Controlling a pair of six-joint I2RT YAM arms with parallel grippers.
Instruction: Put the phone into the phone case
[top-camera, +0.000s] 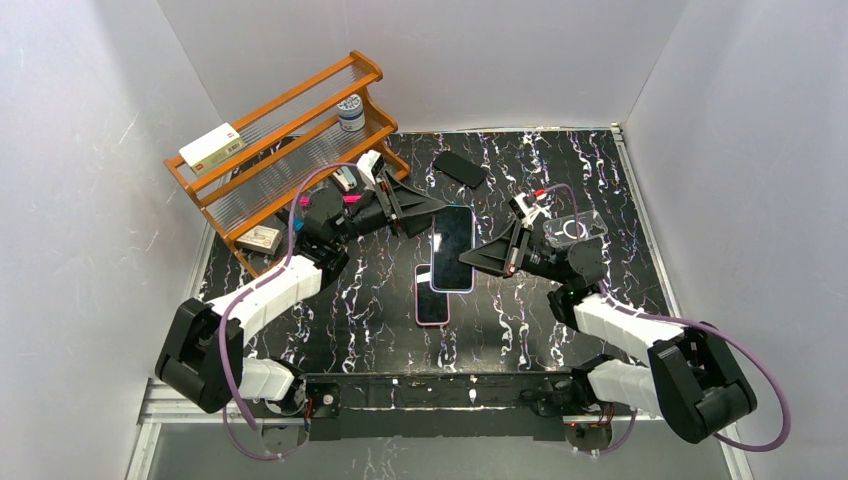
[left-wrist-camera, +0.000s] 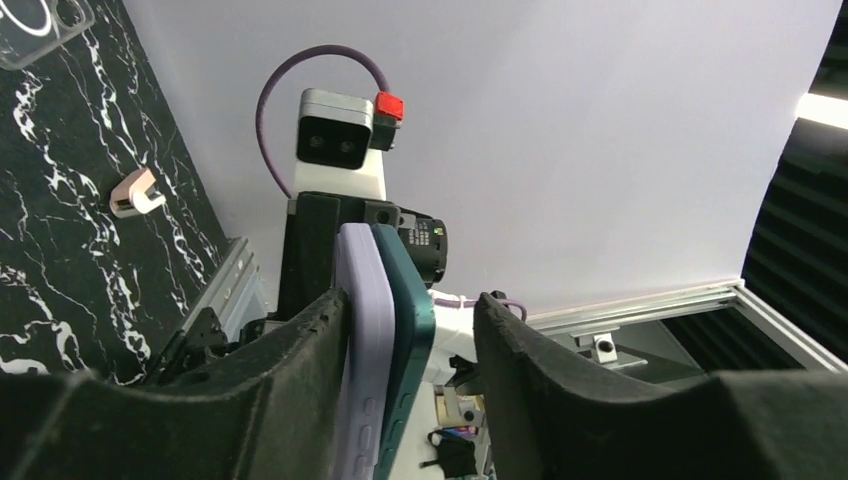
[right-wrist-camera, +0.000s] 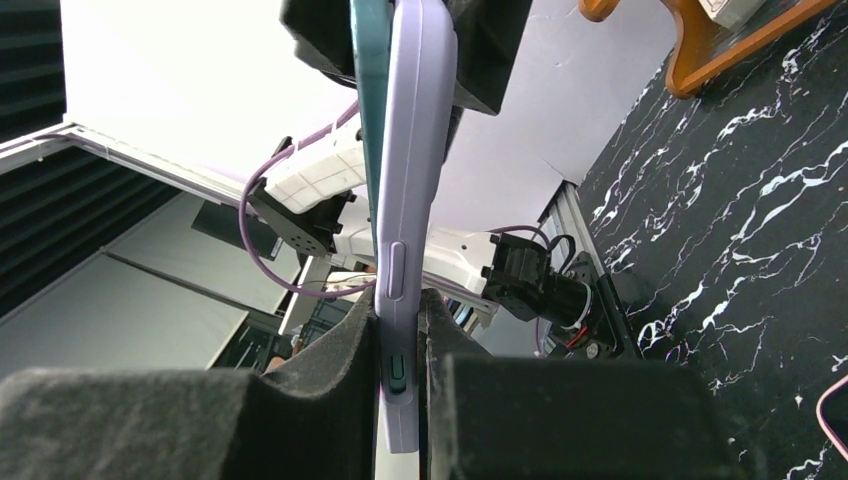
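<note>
A teal phone (top-camera: 453, 245) is partly seated in a lavender case and held above the table's middle between both arms. My right gripper (top-camera: 482, 258) is shut on its lower end; the right wrist view shows both fingers pressed on the lavender case (right-wrist-camera: 410, 150), with the teal phone (right-wrist-camera: 368, 100) peeling away from it higher up. My left gripper (top-camera: 425, 215) straddles the upper end. In the left wrist view one finger (left-wrist-camera: 320, 330) touches the case (left-wrist-camera: 360, 340), and the other finger stands apart from the phone (left-wrist-camera: 410, 340).
A pink-edged phone (top-camera: 432, 295) lies on the table under the held one. A black case (top-camera: 460, 168) lies at the back and a clear case (top-camera: 575, 228) at the right. A wooden rack (top-camera: 280, 140) stands at the back left.
</note>
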